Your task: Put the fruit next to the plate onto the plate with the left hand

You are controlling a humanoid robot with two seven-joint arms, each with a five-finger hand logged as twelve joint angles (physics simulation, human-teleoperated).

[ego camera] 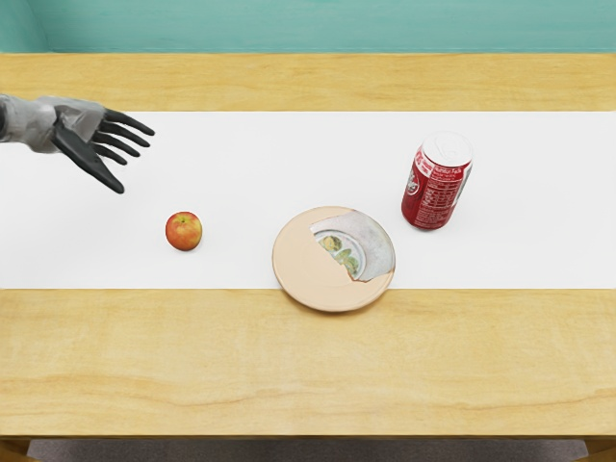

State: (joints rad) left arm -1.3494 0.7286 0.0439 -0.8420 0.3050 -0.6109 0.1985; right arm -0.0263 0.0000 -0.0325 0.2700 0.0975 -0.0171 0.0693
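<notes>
A small red and yellow apple lies on the white table runner, a short way left of the plate. The round tan plate has a pale patterned patch on its right half and nothing on it. My left hand comes in from the left edge, up and to the left of the apple and well apart from it. Its dark fingers are spread and hold nothing. The right arm does not show.
A red soda can stands upright behind and to the right of the plate. The white runner crosses the wooden table from side to side. A teal wall lies beyond the far edge.
</notes>
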